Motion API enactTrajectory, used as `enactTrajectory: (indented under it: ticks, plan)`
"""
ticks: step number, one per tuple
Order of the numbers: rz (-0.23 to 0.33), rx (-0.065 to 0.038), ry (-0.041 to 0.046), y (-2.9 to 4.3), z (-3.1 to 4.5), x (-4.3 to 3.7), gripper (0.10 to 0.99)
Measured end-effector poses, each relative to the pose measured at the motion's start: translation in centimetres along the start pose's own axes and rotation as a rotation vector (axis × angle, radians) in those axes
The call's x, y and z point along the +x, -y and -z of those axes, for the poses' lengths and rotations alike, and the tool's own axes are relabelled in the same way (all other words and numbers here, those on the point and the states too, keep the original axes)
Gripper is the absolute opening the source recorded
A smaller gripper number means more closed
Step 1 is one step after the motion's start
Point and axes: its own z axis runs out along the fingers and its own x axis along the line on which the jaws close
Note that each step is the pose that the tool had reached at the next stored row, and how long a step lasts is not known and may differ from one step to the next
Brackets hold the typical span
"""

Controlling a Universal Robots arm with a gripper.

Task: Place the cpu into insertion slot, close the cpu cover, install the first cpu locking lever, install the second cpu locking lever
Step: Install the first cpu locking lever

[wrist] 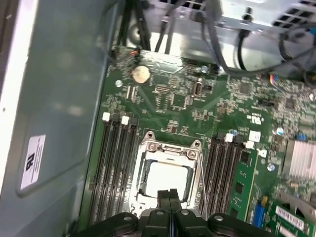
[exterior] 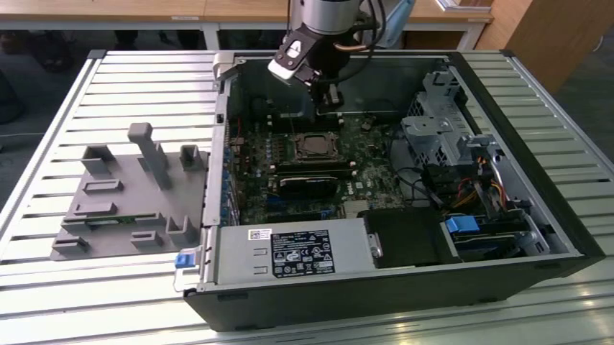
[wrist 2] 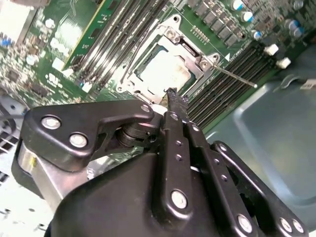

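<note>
The cpu [wrist: 168, 178] lies in the insertion slot [exterior: 298, 137] on the green motherboard, its pale silver top [wrist 2: 164, 72] facing up. The cpu cover [wrist: 143, 168], a silver frame, lies flat around it. One thin metal locking lever [wrist 2: 234, 77] juts out from a socket corner over the black memory slots; another runs beside the socket [wrist: 201, 173]. My gripper [exterior: 331, 106] hangs just above the board at the socket's far edge, shut with nothing between its black fingertips [wrist: 174, 193], which sit over the socket's rim in both wrist views [wrist 2: 173, 95].
The open black computer case [exterior: 403, 287] lies on a slatted metal table. Inside are memory slots [wrist: 116, 163], a black card [exterior: 307, 188], drive cages and cables [exterior: 451, 144], and a power supply [exterior: 287, 253]. A grey plastic fixture [exterior: 125, 194] sits at the exterior view's left.
</note>
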Motion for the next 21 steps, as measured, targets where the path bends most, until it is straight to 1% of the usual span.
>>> enactTrajectory:
  ticks: [10, 15, 21]
  plan:
    - [0.18, -0.004, -0.0019, 0.0, -0.13, 0.0, 0.106]
    - [0.211, -0.005, -0.0024, 0.0, -0.24, 0.03, 0.106]
    - [0.312, -0.008, -0.0037, 0.0, -0.38, 0.03, 0.106]
